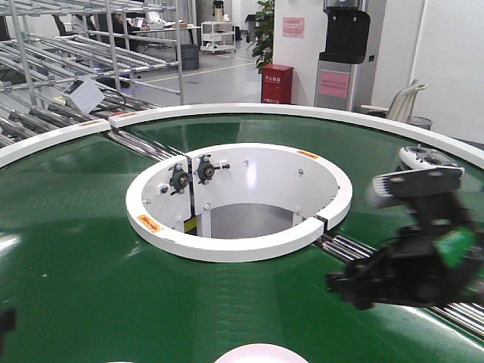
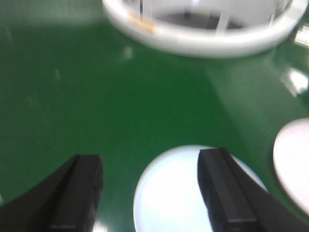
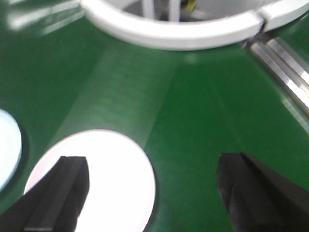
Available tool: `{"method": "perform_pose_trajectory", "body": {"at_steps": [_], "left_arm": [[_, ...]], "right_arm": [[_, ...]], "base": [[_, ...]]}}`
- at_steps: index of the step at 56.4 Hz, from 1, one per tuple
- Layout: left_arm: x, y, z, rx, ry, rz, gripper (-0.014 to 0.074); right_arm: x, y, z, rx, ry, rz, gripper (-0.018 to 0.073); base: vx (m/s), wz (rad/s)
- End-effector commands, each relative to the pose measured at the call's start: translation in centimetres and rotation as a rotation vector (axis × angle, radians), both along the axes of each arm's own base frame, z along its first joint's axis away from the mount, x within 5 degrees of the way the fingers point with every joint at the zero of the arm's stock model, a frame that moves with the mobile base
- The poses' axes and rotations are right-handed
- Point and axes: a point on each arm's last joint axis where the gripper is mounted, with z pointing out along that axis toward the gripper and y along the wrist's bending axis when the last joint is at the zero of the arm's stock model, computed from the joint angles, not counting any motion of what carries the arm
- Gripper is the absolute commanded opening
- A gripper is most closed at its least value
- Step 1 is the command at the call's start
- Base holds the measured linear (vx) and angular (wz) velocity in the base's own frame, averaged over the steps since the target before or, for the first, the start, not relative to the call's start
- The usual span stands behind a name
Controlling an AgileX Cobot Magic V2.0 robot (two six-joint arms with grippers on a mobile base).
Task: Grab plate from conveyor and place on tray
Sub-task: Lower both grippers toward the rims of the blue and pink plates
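The pale pink plate (image 3: 108, 181) lies flat on the conveyor's dark green belt (image 3: 203, 111). My right gripper (image 3: 153, 162) hangs open above it, its left finger over the plate and its right finger over bare belt. In the front view only the plate's far rim (image 1: 261, 353) shows at the bottom edge, with my blurred right arm (image 1: 423, 265) to its right. The plate (image 2: 294, 164) also shows at the right edge of the left wrist view. My left gripper (image 2: 149, 159) is open over a pale blue plate (image 2: 188, 193). The tray is out of view.
The white ring of the central opening (image 1: 242, 246) stands just beyond both grippers. Steel rollers (image 3: 285, 53) cross the belt to the right. The blue plate's edge (image 3: 7, 145) lies left of the pink one. Racks and a red bin (image 1: 277, 83) stand behind the conveyor.
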Motion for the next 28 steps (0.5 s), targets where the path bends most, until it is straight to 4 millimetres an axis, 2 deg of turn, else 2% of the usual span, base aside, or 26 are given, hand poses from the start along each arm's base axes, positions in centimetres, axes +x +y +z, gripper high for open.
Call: {"method": "perform_pose_trajectory", "body": {"at_steps": [1, 7, 12, 28], "left_arm": [[1.7, -0.1, -0.4, -0.031, 0.051, 0.026, 0.0542], [3.6, -0.3, -3.2, -0.024, 0.201, 0.030, 0.0542], [4.8, -0.4, -5.0, -0.021, 0.287, 0.031, 0.0540], [7.3, -0.7, -9.8, -0.022, 0.466, 0.041, 0.0505]], "right_arm": [[2.3, 1.3, 0.3, -0.044, 0.011, 0.004, 0.0584], [5.3, 1.8, -2.1, -0.105, 0.135, -0.063, 0.0584], [6.8, 1.9, -3.7, -0.144, 0.202, -0.106, 0.0584], [8.2, 3.0, -7.4, -0.117, 0.331, -0.108, 0.0584]], "base": [[0.00, 0.00], [0.00, 0.00], [0.00, 0.00], [0.00, 0.00]]}}
